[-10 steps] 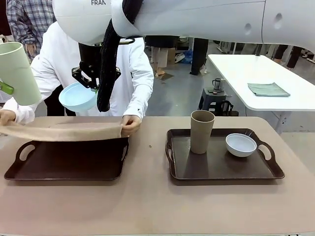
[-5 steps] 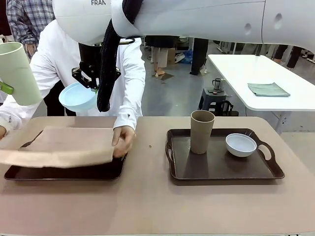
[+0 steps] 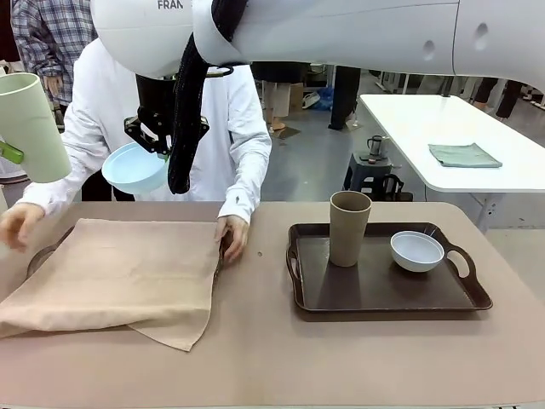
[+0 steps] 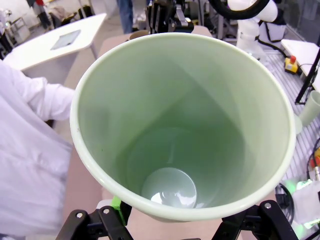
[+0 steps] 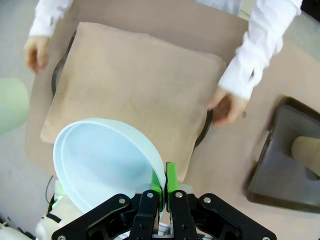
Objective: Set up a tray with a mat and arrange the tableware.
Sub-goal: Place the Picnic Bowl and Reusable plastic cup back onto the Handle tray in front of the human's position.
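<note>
Far left, aloft: pale green cup (image 3: 32,128), clamped between the fingers of the left tool (image 4: 172,222). Below, on the counter (image 3: 255,358): beige mat (image 3: 111,277) draped over the left tray (image 5: 54,82), one hand (image 3: 19,223) of the person off to the left of its far left corner, the other hand (image 3: 232,234) at its far right corner. Above the mat's far side: light blue bowl (image 3: 134,166), pinched by the rim in the right tool (image 5: 161,187). Right: second tray (image 3: 375,294) carrying the brown cup (image 3: 349,227) and, just right of it, the white bowl (image 3: 417,250).

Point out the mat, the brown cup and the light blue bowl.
mat (image 3: 119,268), front view, middle of the cloth.
brown cup (image 3: 347,234), front view, its side wall.
light blue bowl (image 5: 102,162), right wrist view, its inner surface.
</note>
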